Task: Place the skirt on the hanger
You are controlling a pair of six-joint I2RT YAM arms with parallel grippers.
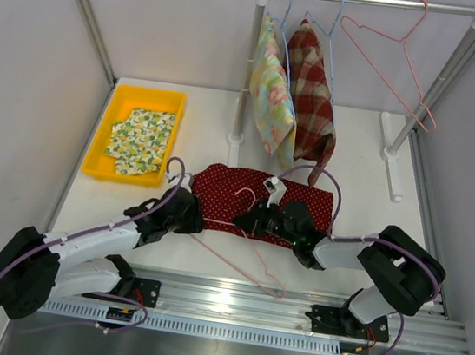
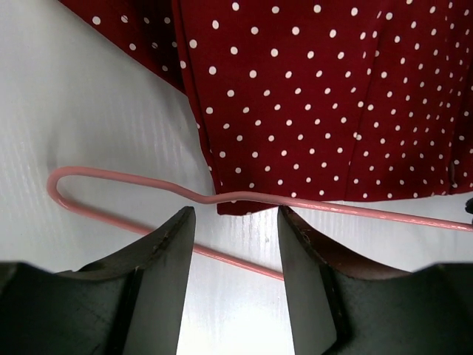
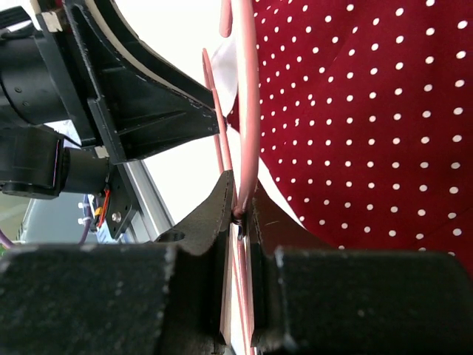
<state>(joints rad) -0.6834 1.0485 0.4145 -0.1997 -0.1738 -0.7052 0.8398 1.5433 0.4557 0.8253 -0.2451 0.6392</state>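
The hanger (image 2: 332, 208) is pinched by the right hand (image 3: 238, 203), its long axis laid along the skirt (image 2: 318, 96) hem, just ahead of the spread left hand (image 2: 236, 216).

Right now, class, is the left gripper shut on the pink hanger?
No, the left gripper is open, its fingers apart, straddling the pink hanger.

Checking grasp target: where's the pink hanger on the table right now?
The hanger lies at centre of the top view, along the near hem of the red skirt; right gripper shut on it, open left gripper at its left end.
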